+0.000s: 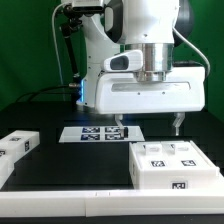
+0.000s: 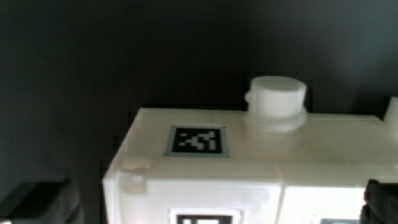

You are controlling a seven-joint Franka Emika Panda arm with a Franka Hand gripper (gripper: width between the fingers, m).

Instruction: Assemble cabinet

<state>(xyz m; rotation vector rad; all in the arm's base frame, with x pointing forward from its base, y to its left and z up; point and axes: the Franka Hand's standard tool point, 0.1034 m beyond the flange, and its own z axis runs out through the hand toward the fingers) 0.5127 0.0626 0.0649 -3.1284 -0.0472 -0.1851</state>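
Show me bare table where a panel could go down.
Bare dark table lies between the small white part on the exterior view's left and the cabinet box, in front of the marker board. Crowded: the exterior view's right, where the gripper hangs by the box.

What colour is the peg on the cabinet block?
The peg is white; wrist view shows it best.

The hand (image 1: 149, 127) hangs over the dark desk (image 1: 60, 168), fingers spread wide, nothing between them. The tagged white cabinet box (image 1: 172, 166) lies at the exterior view's lower right, a loose white panel (image 1: 15, 148) far left, the marker board (image 1: 100, 133) between
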